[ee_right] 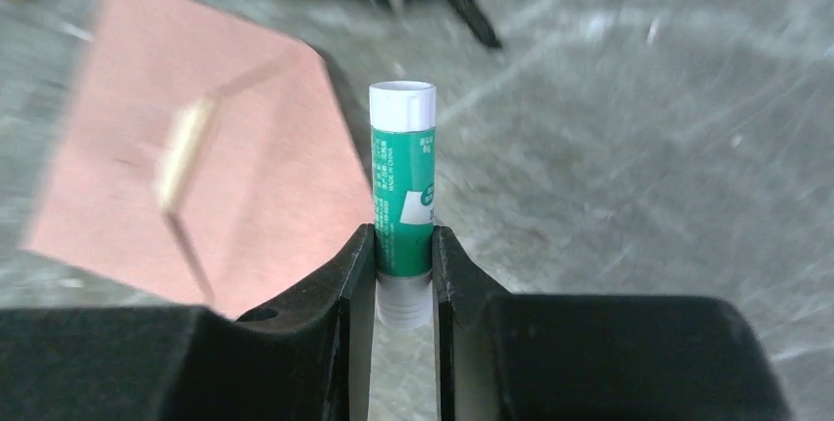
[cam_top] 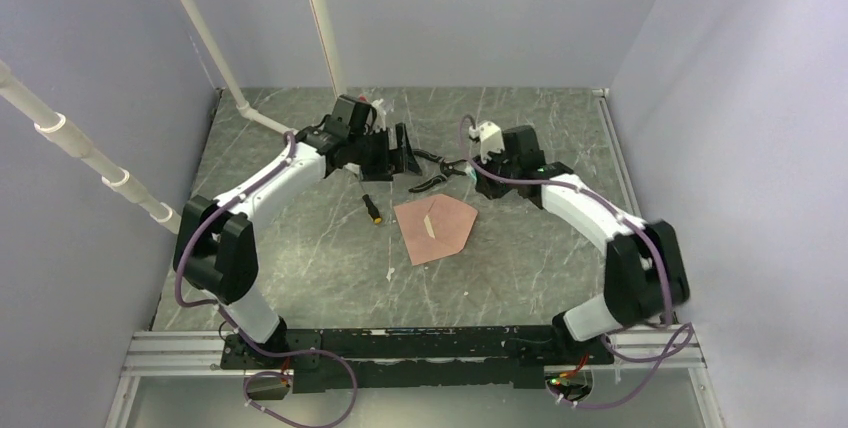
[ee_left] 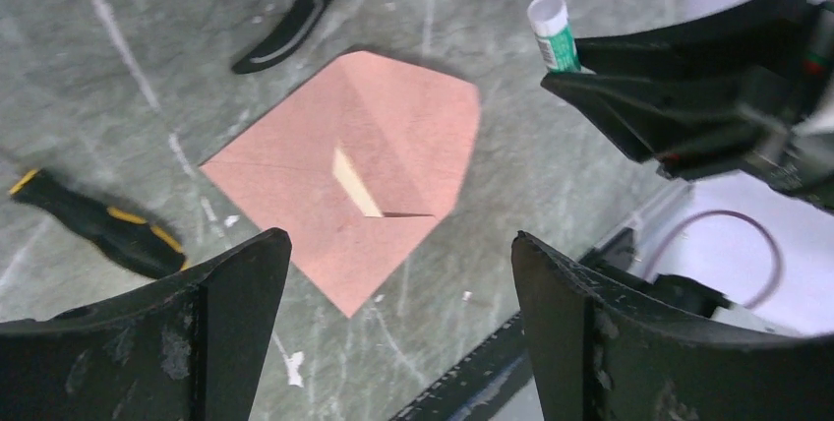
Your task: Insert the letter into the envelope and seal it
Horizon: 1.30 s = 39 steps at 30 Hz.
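The pinkish-brown envelope (cam_top: 437, 228) lies flat on the table between the two arms. It has a pale strip (cam_top: 428, 223) near its middle. It also shows in the left wrist view (ee_left: 393, 136) and the right wrist view (ee_right: 187, 175). No separate tan letter sheet is in view. My right gripper (ee_right: 403, 234) is shut on a green and white glue stick (ee_right: 403, 180), held above the table just right of the envelope. The glue stick also shows in the left wrist view (ee_left: 553, 32). My left gripper (ee_left: 398, 239) is open and empty, above the envelope's far side.
Black pliers-like tools (cam_top: 432, 170) lie just behind the envelope. A black and yellow tool (cam_top: 371, 208) lies to its left. White pipes (cam_top: 240, 98) stand at the back left. The arms' base rail (cam_top: 420, 343) runs along the near edge.
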Available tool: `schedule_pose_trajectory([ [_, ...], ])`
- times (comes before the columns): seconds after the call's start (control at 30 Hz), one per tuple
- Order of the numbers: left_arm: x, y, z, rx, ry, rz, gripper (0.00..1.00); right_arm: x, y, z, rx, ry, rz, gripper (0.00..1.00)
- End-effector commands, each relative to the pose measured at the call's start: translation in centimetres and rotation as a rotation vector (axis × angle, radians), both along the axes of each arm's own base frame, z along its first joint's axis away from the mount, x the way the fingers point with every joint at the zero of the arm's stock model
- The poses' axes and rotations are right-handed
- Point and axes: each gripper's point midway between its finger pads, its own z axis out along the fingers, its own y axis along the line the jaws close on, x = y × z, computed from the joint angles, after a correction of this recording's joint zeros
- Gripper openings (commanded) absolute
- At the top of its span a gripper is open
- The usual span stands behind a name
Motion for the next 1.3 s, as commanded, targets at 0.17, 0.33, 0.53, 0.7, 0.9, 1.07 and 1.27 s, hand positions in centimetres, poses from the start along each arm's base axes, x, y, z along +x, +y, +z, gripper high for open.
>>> schedule_pose_trajectory([
  [0.17,-0.8,-4.6,11.7,-0.351,-0.039,-0.180,0.90,-3.8,8.6,12.7,0.317,-0.191,0.268,0.12],
  [0.33,-1.2,-5.4,12.8,-0.391,0.030,-0.224,0.88,-5.3,10.0,15.8,0.360,-0.236,0.333,0.12],
  [0.53,-1.9,-5.1,11.7,-0.373,0.061,-0.232,0.80,-5.1,10.7,17.6,0.395,-0.279,0.361,0.12],
  [0.7,-2.4,-5.1,11.5,-0.360,0.057,-0.257,0.77,-5.0,11.0,18.8,0.414,-0.308,0.371,0.13],
  [0.9,-2.9,-5.4,10.9,-0.355,0.067,-0.279,0.58,-4.6,11.9,19.9,0.439,-0.332,0.390,0.13],
  [1.07,-2.9,-5.5,10.5,-0.345,0.082,-0.287,0.56,-4.3,12.3,20.3,0.446,-0.341,0.401,0.13],
  [1.27,-2.9,-5.7,9.9,-0.320,0.071,-0.287,0.37,-4.1,12.6,20.5,0.450,-0.335,0.413,0.14],
])
